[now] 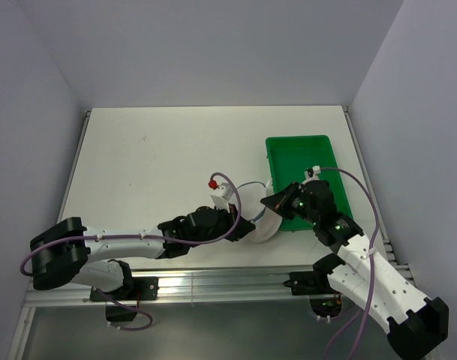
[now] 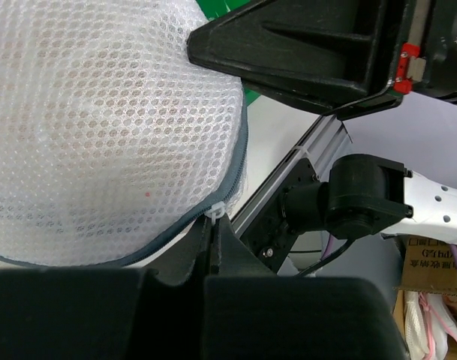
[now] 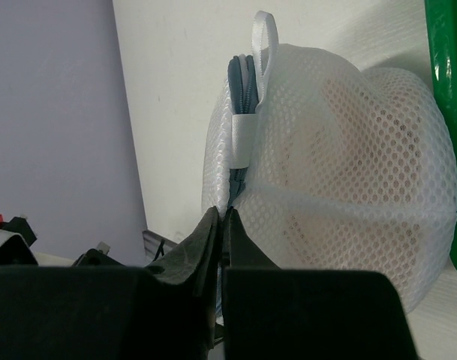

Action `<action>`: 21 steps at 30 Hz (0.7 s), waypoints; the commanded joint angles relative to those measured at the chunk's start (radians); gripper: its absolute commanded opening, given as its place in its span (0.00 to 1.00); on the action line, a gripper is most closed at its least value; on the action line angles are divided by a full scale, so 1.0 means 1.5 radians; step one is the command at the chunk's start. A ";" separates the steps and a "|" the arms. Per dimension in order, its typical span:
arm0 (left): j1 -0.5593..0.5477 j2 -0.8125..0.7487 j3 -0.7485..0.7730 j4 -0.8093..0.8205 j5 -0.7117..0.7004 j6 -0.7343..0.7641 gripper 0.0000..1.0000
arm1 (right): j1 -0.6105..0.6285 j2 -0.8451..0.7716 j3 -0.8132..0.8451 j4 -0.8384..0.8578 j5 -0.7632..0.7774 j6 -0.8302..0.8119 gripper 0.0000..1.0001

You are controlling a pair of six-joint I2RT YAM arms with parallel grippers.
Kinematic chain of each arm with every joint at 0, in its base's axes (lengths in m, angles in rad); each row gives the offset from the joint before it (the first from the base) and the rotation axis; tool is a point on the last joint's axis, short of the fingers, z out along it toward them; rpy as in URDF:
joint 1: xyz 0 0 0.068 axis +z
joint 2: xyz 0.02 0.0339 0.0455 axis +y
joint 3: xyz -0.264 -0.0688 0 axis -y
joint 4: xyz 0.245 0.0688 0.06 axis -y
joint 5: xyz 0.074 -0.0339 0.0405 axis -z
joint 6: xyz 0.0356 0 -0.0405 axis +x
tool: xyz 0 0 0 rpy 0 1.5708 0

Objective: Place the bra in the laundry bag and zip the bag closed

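Observation:
The laundry bag (image 1: 267, 225), a white mesh dome with a grey zipper rim, sits near the table's front edge between my two grippers. The peach bra (image 2: 123, 97) shows faintly through the mesh, inside the bag; it also shows in the right wrist view (image 3: 348, 127). My left gripper (image 2: 213, 223) is shut on the white zipper pull (image 2: 215, 211) at the rim. My right gripper (image 3: 223, 217) is shut on the bag's edge beside the zipper (image 3: 239, 82). In the top view the left gripper (image 1: 248, 228) is at the bag's left and the right gripper (image 1: 273, 202) at its upper right.
A green plastic tray (image 1: 299, 161) stands just right of and behind the bag, with its wall close to the mesh (image 3: 446, 112). The metal rail (image 1: 213, 281) runs along the table's front edge. The right gripper's black body (image 2: 303, 45) hangs over the tray.

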 commanded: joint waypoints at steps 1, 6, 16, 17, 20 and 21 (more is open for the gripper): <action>0.003 -0.048 0.001 -0.001 -0.006 0.008 0.00 | 0.003 0.006 0.033 -0.015 0.015 -0.028 0.00; 0.003 -0.084 -0.003 -0.064 -0.024 0.018 0.00 | 0.001 0.047 0.066 -0.028 0.026 -0.073 0.00; 0.006 -0.216 -0.072 -0.168 -0.069 -0.001 0.00 | -0.036 0.193 0.170 -0.001 -0.053 -0.170 0.00; 0.006 -0.229 -0.076 -0.194 -0.075 -0.004 0.00 | -0.047 0.218 0.177 0.006 -0.064 -0.173 0.00; 0.010 -0.281 -0.096 -0.223 -0.090 -0.009 0.00 | -0.052 0.270 0.213 0.020 -0.087 -0.184 0.00; 0.012 -0.291 -0.102 -0.242 -0.093 -0.010 0.00 | -0.052 0.284 0.225 0.022 -0.091 -0.187 0.00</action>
